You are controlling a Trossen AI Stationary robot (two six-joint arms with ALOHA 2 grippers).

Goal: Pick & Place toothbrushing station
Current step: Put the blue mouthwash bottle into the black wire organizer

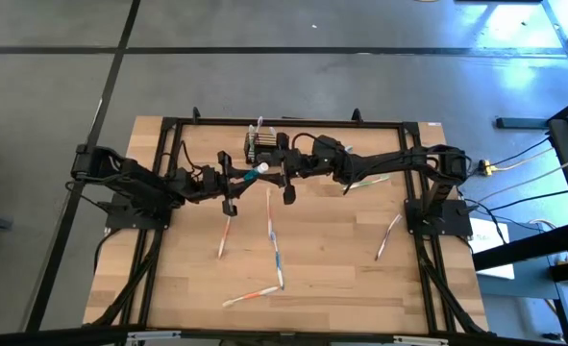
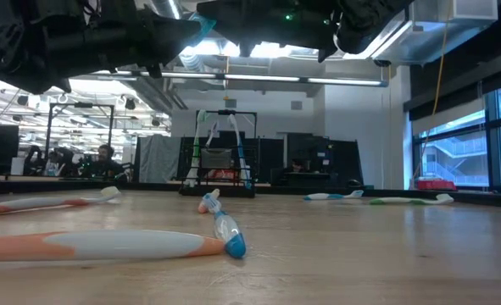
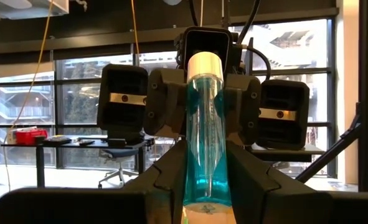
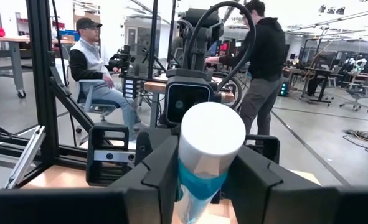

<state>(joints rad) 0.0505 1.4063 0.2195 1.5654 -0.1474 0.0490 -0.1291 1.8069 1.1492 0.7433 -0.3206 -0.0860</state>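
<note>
I have both arms meeting above the far middle of the counter [image 1: 312,269], passing a teal tube [image 3: 203,134] between them in mid-air. The left hand [image 3: 203,186] is clenched around the tube's lower body, fingers pressed on either side of it. From the right wrist view, the right hand [image 4: 199,180] brackets the white-capped end of the same tube, fingers flanking it closely; I can't tell whether they have fully taken the weight. My read is that this is a handover, done off the surface so each hand can grip a different end without colliding.

The toothbrushing station [image 1: 261,146], a small black wire-mesh holder, sits at about twelve o'clock on the counter, just beyond the two hands and close to the far rail. In the low view it stands upright with brushes poking out of it. Keeping the exchange beside it makes sense to me, as the tube likely goes in there.

Loose toothbrushes [image 1: 274,240] lie scattered across the centre and toward six o'clock, another at three o'clock [image 1: 389,235].
</note>
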